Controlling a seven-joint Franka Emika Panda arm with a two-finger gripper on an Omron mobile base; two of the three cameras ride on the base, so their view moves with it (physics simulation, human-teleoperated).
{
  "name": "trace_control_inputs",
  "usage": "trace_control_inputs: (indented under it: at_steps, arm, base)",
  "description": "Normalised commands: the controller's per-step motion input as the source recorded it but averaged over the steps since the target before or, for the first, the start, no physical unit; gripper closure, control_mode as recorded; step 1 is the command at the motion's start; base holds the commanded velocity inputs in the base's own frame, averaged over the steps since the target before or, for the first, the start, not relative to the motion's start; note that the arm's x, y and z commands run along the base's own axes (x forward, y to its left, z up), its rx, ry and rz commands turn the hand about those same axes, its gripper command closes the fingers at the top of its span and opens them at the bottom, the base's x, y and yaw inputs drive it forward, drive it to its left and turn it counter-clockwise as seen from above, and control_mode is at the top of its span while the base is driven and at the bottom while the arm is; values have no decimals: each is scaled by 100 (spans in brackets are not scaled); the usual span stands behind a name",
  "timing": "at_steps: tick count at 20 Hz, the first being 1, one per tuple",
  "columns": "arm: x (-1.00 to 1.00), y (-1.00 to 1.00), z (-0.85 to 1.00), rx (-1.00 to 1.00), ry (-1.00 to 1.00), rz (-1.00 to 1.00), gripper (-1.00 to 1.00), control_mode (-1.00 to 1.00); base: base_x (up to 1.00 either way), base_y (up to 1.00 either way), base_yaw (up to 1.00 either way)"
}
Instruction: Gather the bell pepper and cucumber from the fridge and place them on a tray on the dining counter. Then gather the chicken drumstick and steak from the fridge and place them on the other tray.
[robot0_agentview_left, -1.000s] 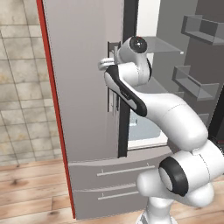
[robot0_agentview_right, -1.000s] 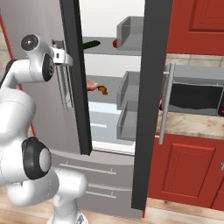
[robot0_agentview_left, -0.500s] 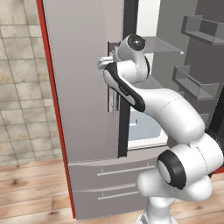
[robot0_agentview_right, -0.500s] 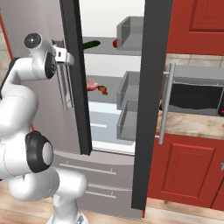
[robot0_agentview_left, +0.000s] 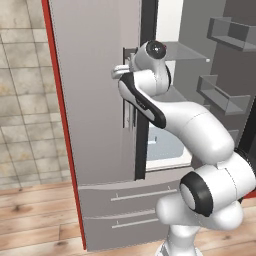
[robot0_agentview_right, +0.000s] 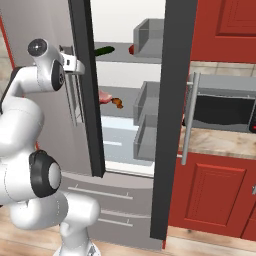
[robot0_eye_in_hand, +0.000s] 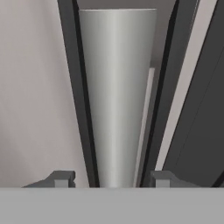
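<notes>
straddling fridge (robot0_agentview_left: 95, 100) door handle (robot0_eye_in_hand: 116, 100) | jaws spread wide, handle between

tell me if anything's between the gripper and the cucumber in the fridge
Yes. The gripper sits at the handle of the fridge's left door, outside it. That door's dark edge stands between the gripper and the cucumber on the upper shelf. The right door is open, so that side looks clear.

- beige tiled wall (robot0_agentview_left: 22, 95) left of the tall grey cabinet
- wooden plank floor (robot0_agentview_left: 35, 220) below
- red cabinet door (robot0_agentview_right: 207, 192) under a beige marbled top (robot0_agentview_right: 220, 142)
- dark microwave (robot0_agentview_right: 222, 111) behind the fridge right door's grey bar handle (robot0_agentview_right: 189, 117)
</notes>
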Motion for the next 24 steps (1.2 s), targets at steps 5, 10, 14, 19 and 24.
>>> trace_control_inputs:
  at_steps: [5,10,14,19,24]
  arm:
    - [9,2,-7,0,1,0,100,-100]
    - [-1,10,-4,-1,2,0,100,-100]
    - [-52,32,0,-1,0,3,100,-100]
    - [-76,53,0,0,0,10,100,-100]
    - [-79,65,0,0,0,15,100,-100]
  base:
    - [0,0,0]
    - [0,0,0]
    - [0,0,0]
    - [0,0,0]
    - [0,0,0]
